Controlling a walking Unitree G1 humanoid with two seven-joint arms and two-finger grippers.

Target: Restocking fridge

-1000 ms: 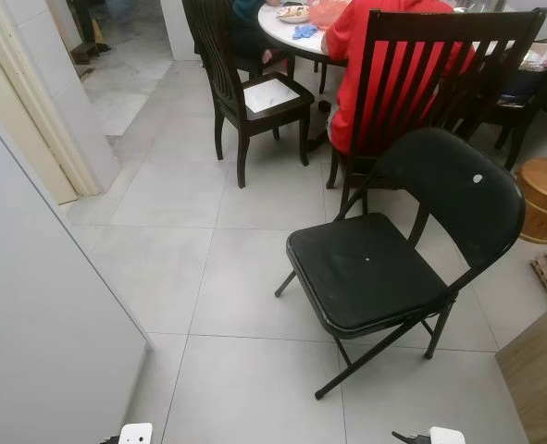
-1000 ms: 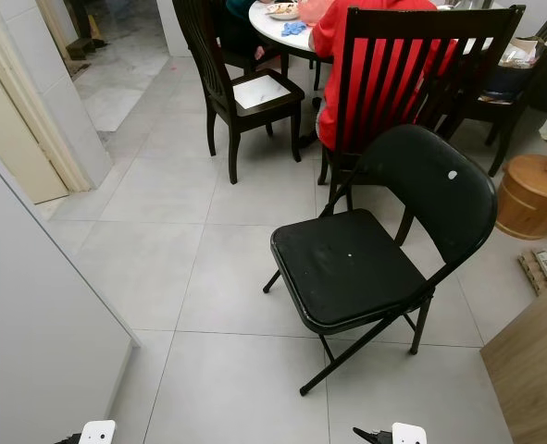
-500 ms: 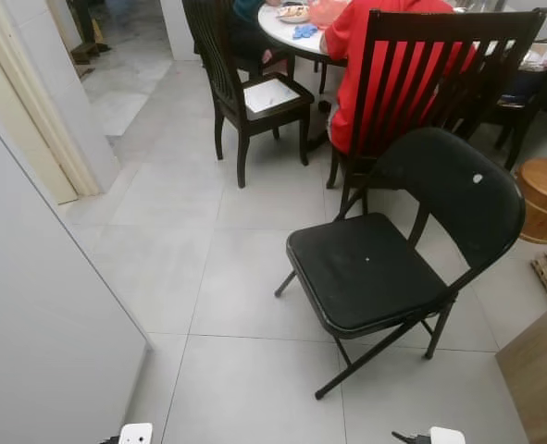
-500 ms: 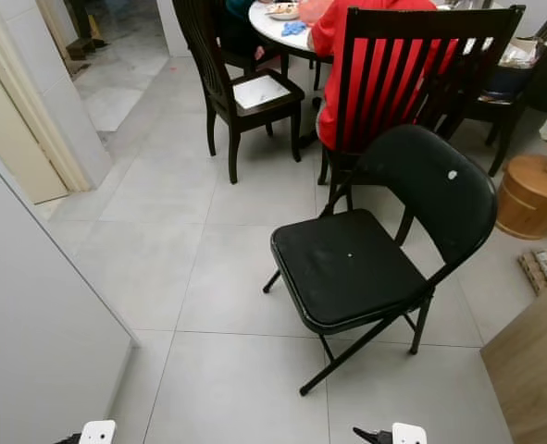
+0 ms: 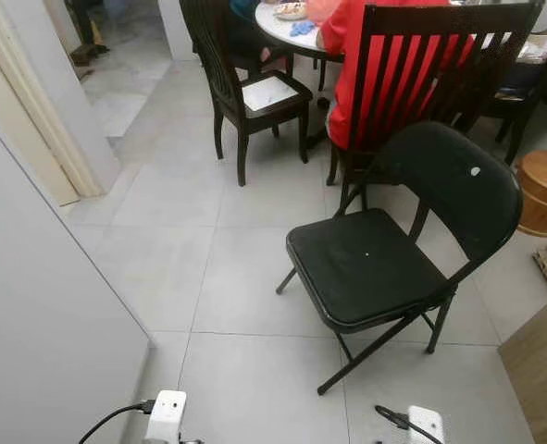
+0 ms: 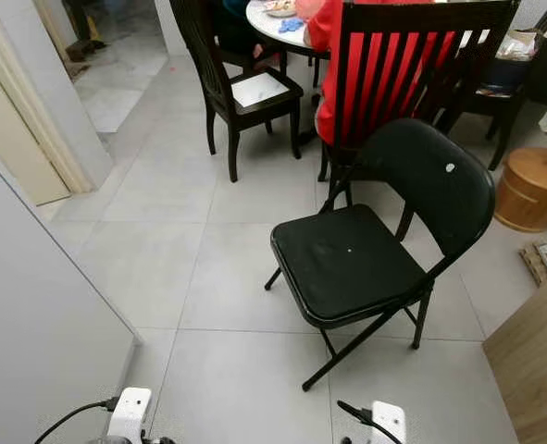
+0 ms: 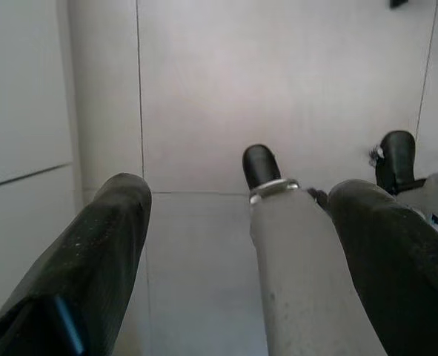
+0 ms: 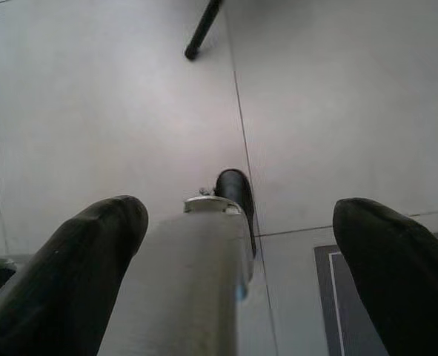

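Facing a black folding chair [image 5: 393, 250] on the grey tile floor [image 5: 254, 379], seat toward the camera, back panel on the far side. Beyond the chair: a dark slatted wooden chair [image 5: 421, 74] with a person in a red top [image 5: 384, 55] seated at a round white table [image 5: 296, 23]. A second dark wooden chair [image 5: 250, 88] with a pale seat pad stands left of the slatted one. Right of the folding chair: a round wooden tub [image 5: 543, 190], and a wood panel [image 5: 541, 370] at the near right corner. Left of the folding chair: a flat white panel [image 5: 42, 333], possibly the fridge side, can't confirm; a doorway [image 5: 116, 65] lies past it. Left hand [image 7: 241, 245] hangs low over the tiles, fingers [image 7: 93, 252] spread apart, released, holding nothing; a silver leg and black foot show between them. Right hand [image 8: 241, 252] likewise, fingers [image 8: 78, 259] wide apart, empty, one folding chair leg tip on the floor ahead. No stock item visible.
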